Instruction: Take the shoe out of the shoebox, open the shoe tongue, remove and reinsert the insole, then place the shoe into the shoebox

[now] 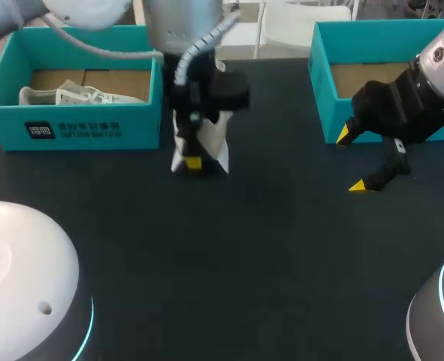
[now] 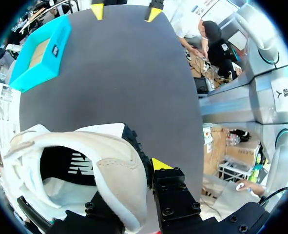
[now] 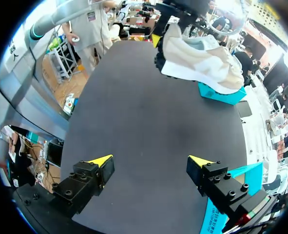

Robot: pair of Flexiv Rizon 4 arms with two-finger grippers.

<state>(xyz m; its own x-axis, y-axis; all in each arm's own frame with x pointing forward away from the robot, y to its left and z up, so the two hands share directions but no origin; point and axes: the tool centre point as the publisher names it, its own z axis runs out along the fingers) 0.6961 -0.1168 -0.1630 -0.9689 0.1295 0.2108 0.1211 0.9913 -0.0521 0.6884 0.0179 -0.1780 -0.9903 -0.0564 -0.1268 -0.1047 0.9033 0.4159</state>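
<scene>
Shoe (image 3: 202,54): hangs above the desk (image 1: 244,248) in the left jaws, near the left shoebox (image 1: 94,129), well apart from the right shoebox (image 1: 323,98).
Left jaws: pinch the heel wall, one finger inside the opening, one outside.
Right jaws: wide, holding nothing, high over the desk beside the right shoebox.
Handling: likely light; upper looks soft and should flex, sole stiffer, so a heel-only hold may let it swing.
Grip points: heel collar to carry, tongue tip to open; insole probably thin and floppy, take its heel edge.
Surface: dark, matte, flat, probably not slippery.
Room: a second shoe (image 1: 71,95) lies in the left shoebox.
</scene>
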